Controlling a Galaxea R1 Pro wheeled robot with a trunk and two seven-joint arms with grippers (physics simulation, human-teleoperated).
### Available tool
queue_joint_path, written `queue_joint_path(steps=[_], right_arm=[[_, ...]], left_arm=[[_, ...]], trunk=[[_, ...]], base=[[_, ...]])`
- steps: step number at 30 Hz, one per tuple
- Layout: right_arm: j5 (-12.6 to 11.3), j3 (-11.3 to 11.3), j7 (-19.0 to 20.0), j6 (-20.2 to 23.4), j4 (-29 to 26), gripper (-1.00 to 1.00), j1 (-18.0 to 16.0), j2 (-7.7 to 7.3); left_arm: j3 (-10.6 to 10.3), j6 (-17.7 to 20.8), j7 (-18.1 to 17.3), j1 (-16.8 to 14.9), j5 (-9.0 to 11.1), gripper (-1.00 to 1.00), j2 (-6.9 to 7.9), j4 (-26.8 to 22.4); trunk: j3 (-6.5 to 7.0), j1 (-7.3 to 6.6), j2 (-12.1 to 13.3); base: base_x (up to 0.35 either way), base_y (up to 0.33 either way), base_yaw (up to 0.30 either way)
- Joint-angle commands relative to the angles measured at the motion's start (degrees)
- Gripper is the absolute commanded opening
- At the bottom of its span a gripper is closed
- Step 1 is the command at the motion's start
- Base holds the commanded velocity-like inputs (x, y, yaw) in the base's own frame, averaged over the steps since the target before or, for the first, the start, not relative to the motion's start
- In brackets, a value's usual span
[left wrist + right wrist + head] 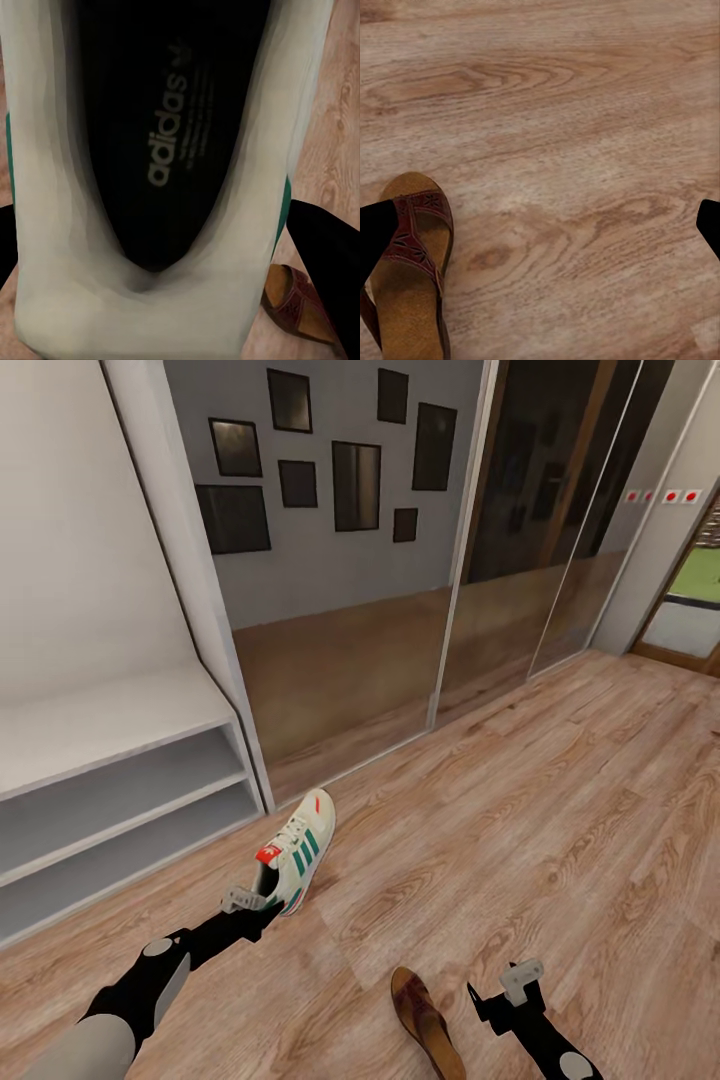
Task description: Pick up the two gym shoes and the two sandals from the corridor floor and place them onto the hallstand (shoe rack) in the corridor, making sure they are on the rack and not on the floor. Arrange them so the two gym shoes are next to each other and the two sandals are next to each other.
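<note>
- A corridor with a light brown wood-plank floor [520,830], mirrored sliding doors [350,610] along the far wall that reflect dark picture frames, and a doorway at the right edge.
- The pale-grey shoe rack [110,780] stands at the left, its top and two open shelves bare.
- One cream sneaker [298,852] with green stripes is held up off the floor in the left gripper, toe towards the doors.
- The left gripper [252,908] is at the sneaker's heel; in the left wrist view its dark fingers [322,247] flank the shoe's sides, clamped around the heel, the black insole printed "adidas".
- A brown sandal [425,1020] lies on the floor just beside the right gripper [500,995].
- The right gripper's fingers [376,232] are spread wide apart, one tip over the sandal's strap edge, bare planks between them.
</note>
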Motion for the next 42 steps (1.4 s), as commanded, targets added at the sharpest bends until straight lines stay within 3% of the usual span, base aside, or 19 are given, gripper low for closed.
queue_joint_path(steps=[1, 7, 18, 42], right_arm=[[0.03, -0.15, 0.30, -0.18, 0.04, 1.00, -0.03, -0.04], [0.03, -0.15, 0.30, -0.12, 0.08, 1.00, -0.03, 0.00], [0.03, -0.15, 0.30, -0.10, 0.10, 1.00, -0.03, 0.00], [0.03, -0.15, 0.30, -0.03, 0.18, 1.00, -0.03, 0.01]], left_arm=[[0.25, -0.19, -0.28, -0.05, -0.16, -1.00, -0.03, 0.04], [0.23, -0.14, -0.41, -0.05, -0.01, -1.00, 0.04, -0.03], [0.97, 0.17, -3.97, -0.05, 0.25, -1.00, 0.30, 0.02], [1.05, 0.49, -4.34, -0.05, 0.28, -1.00, 0.27, 0.08]], trunk=[[-0.23, 0.21, -0.43], [-1.30, 1.53, -2.84], [-3.84, 3.95, -7.25], [-10.31, 9.22, -16.88]], base=[[0.000, 0.000, 0.000], [0.000, 0.000, 0.000], [0.000, 0.000, 0.000], [0.000, 0.000, 0.000]])
